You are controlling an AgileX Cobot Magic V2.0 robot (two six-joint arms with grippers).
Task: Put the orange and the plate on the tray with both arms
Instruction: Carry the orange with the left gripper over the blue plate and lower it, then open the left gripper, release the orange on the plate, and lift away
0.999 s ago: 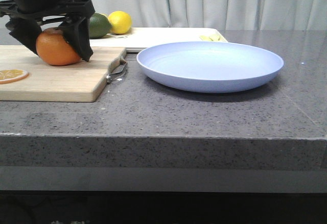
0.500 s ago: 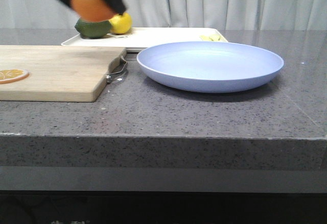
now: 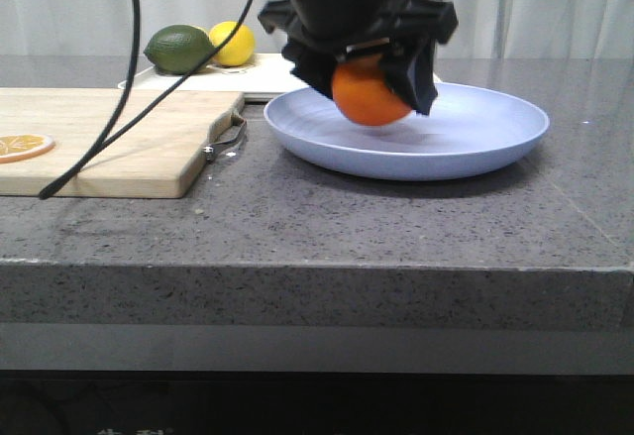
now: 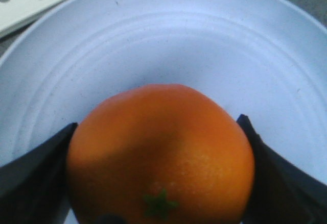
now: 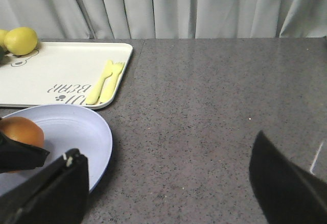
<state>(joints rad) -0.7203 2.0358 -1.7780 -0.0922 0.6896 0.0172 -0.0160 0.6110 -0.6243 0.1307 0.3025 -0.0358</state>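
My left gripper (image 3: pixel 369 83) is shut on the orange (image 3: pixel 369 96) and holds it just over the middle of the pale lavender-blue plate (image 3: pixel 475 143). In the left wrist view the orange (image 4: pixel 161 152) sits between both black fingers (image 4: pixel 30 175) above the plate (image 4: pixel 168 40). The cream-white tray (image 3: pixel 263 70) lies behind the plate. In the right wrist view my right gripper (image 5: pixel 168 183) is open and empty over bare counter, right of the plate (image 5: pixel 76 132); the orange (image 5: pixel 21 131) and the tray (image 5: pixel 56 76) show too. The right gripper is out of the front view.
A wooden cutting board (image 3: pixel 109 138) with a dried orange slice (image 3: pixel 22 145) lies at the left. A lime (image 3: pixel 180 49) and a lemon (image 3: pixel 230 43) sit on the tray's far left. Yellow cutlery (image 5: pixel 104 81) lies on the tray. A black cable (image 3: pixel 124 88) hangs over the board.
My left gripper lifted the orange off the cutting board, swung it right past the lime and lemon, and brought it down over the plate.
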